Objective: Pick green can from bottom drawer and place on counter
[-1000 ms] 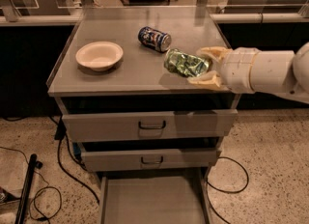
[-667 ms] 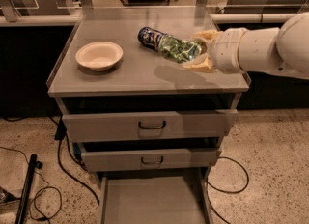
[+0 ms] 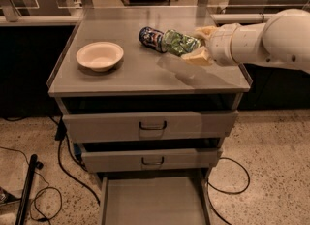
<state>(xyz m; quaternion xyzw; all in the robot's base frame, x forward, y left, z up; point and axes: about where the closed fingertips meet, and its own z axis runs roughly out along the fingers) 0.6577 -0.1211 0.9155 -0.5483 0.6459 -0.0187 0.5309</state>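
The tool is reaching in over the right edge of the worktop and is gripping the green can, its two tan fingers pressing on the can from the far side and the near side. A second ago the tool was holding the can nearer the front right corner, a little apart from the blue-and-white can. Since then it has been carrying it toward the far edge and a little leftward. The green can is now sitting just beside the blue-and-white can, looking as if it is touching its right end. The green can is lying tilted on its side in the grip, and a pale shadow is falling on the worktop below it toward the front edge, so it seems to be hanging slightly above the surface rather than resting on it. The white arm is now stretching in higher along the right edge than before. The bowl is staying put near the left edge, and the blue-and-white can is keeping its place too. The bottom drawer is still standing pulled out, showing its bare grey floor, while the two drawers above it are remaining closed.
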